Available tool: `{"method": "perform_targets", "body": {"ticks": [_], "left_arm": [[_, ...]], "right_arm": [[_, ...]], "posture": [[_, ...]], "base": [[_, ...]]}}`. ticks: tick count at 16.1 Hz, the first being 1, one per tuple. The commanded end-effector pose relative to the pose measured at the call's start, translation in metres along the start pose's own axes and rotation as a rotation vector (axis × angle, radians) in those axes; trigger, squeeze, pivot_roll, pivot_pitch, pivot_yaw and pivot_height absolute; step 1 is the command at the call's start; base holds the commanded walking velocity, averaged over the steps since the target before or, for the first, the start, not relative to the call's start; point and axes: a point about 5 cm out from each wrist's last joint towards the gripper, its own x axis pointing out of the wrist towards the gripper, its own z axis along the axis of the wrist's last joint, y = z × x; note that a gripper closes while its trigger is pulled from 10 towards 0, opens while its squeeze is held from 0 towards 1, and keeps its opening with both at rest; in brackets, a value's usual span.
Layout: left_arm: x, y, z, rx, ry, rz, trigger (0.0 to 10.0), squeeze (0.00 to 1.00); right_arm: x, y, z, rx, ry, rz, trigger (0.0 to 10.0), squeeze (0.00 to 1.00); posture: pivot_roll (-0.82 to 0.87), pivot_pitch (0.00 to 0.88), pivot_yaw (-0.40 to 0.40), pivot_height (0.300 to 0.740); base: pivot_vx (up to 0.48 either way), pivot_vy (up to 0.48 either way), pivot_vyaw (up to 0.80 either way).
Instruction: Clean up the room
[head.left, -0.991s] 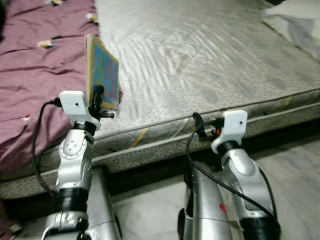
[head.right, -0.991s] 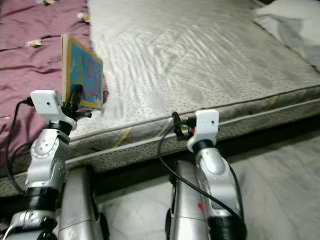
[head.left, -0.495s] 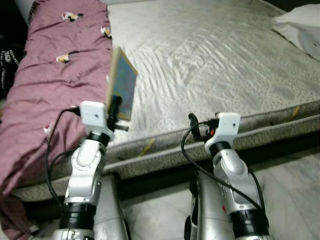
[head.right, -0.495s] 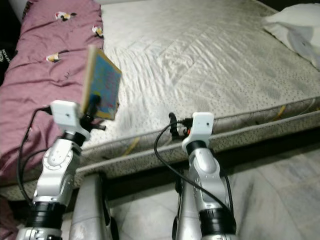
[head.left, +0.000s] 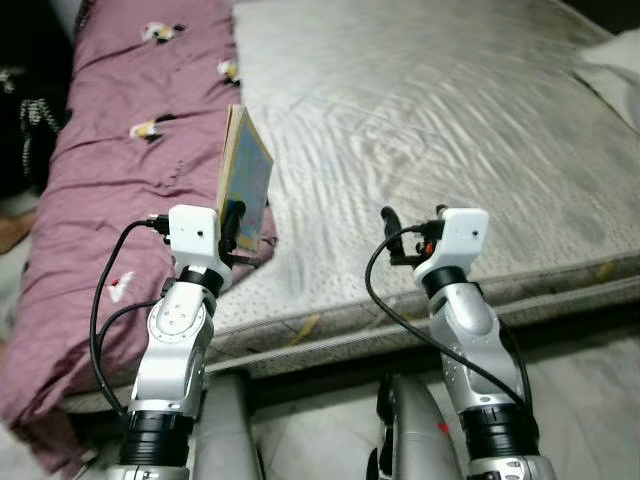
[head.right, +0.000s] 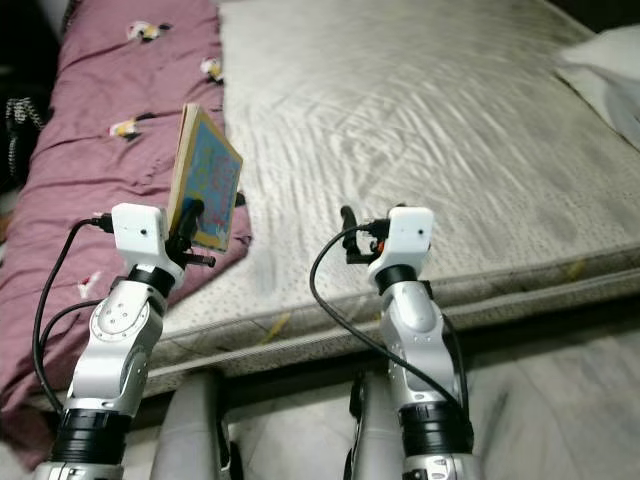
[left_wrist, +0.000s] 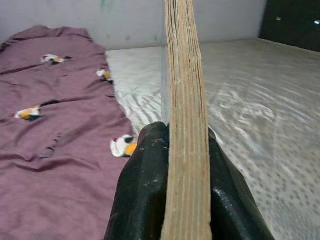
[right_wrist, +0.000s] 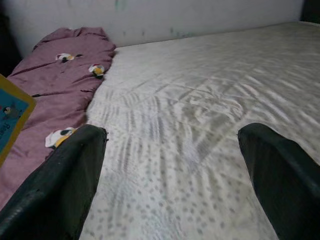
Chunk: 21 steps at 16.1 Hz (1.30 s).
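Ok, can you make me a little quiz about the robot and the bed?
1. True or false: the left gripper is shut on a book.
2. What lies under the book? A) pillow B) the bed by the purple blanket C) floor
3. Fill in: the right gripper is ____, holding nothing.

Key: 1 true. 2 B. 3 open.
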Motion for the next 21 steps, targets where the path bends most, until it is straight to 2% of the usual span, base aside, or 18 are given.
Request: {"method": "perform_targets", "body": {"ticks": [1, 6, 7, 9, 21], "left_arm": [[0.000, 0.001, 0.015, 0.026, -0.068, 0.030, 10.0, 0.00], [-0.003, -0.002, 0.007, 0.024, 0.006, 0.062, 10.0, 0.00], [-0.006, -0.003, 0.005, -0.005, 0.009, 0.031, 10.0, 0.00], [-0.009, -0.002, 0.001, 0.037, 0.033, 0.052, 10.0, 0.00], [-0.017, -0.008, -0.006, 0.048, 0.075, 0.037, 10.0, 0.00]], "right_arm": [[0.000, 0.001, 0.004, 0.009, -0.015, 0.006, 10.0, 0.00], [-0.001, 0.003, 0.003, 0.014, -0.011, 0.006, 10.0, 0.00], [-0.002, 0.002, 0.003, 0.012, -0.011, 0.004, 10.0, 0.00], [-0.002, 0.002, 0.003, 0.011, -0.012, 0.002, 10.0, 0.00], [-0.002, -0.008, 0.004, -0.035, -0.014, -0.043, 10.0, 0.00]], "posture": [[0.00, 0.000, 0.022, 0.693], [0.00, 0.000, 0.019, 0.740], [0.00, 0.000, 0.020, 0.740], [0.00, 0.000, 0.019, 0.740], [0.01, 0.000, 0.006, 0.740]], "base": [[0.000, 0.000, 0.00], [0.000, 0.000, 0.00], [0.000, 0.000, 0.00], [0.000, 0.000, 0.00], [0.000, 0.000, 0.00]]}}
